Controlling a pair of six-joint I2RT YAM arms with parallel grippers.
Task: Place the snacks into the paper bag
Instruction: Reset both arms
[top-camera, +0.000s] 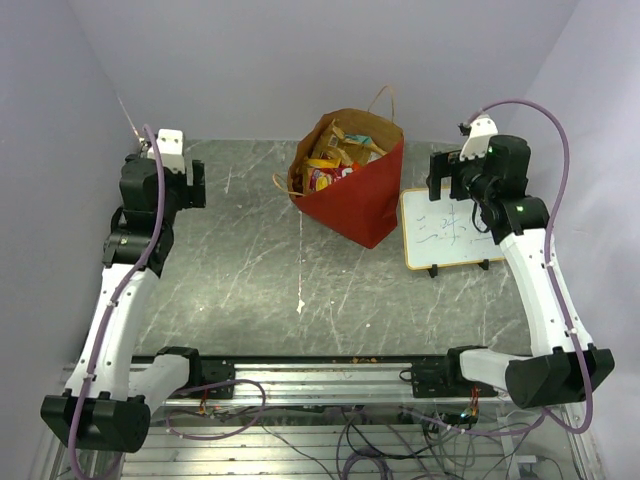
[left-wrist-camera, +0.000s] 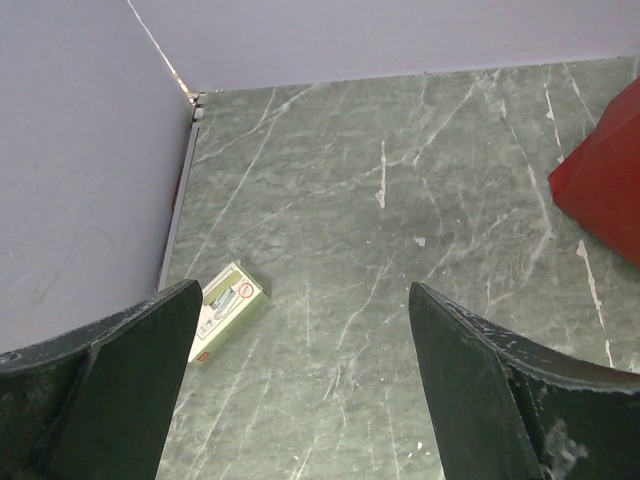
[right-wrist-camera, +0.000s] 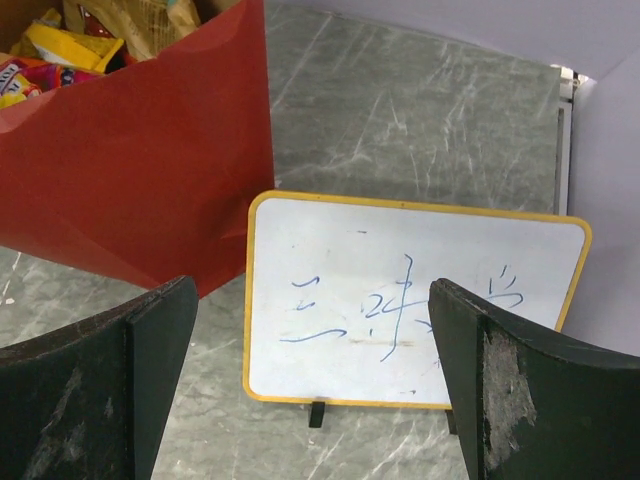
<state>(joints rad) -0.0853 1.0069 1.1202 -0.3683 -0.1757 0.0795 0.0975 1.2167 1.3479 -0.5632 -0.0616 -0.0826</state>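
Left gripper (left-wrist-camera: 303, 290): jaws spread wide, nothing between them, hanging over the dark green marbled tabletop (left-wrist-camera: 400, 230) near the left wall. Right gripper (right-wrist-camera: 312, 285): jaws also spread wide and empty, raised above the right side of the table.

Just ahead of the left fingers, a small green-and-white flat packet (left-wrist-camera: 228, 305) lies on the table against the foot of the left wall, skewed to it. It looks like the one snack not bagged.

Mid-table, farther back: large upright red paper bag (top-camera: 360, 195), kraft-brown inside, mouth open and leaning. Loose yellow, orange and red snack packets (top-camera: 335, 160) are piled inside.

Right of the bag, close beside it: yellow-edged whiteboard with blue scribble (right-wrist-camera: 410, 300) on small black feet. Not part of the task.

Step in hand, judged: left arm picks up the packet by the wall.
- Drop low and turn the wrist so the jaws line up across the packet's short side.
- The wall leaves little room for the outer finger, so come in from the table side, or drag the packet clear first.
- Pinch firmly; a flat pack can slip.
- Carry it high over the bag rim and release above the open mouth.
- Don't nudge the bag; it looks light and tippy.
- Keep the right arm parked.
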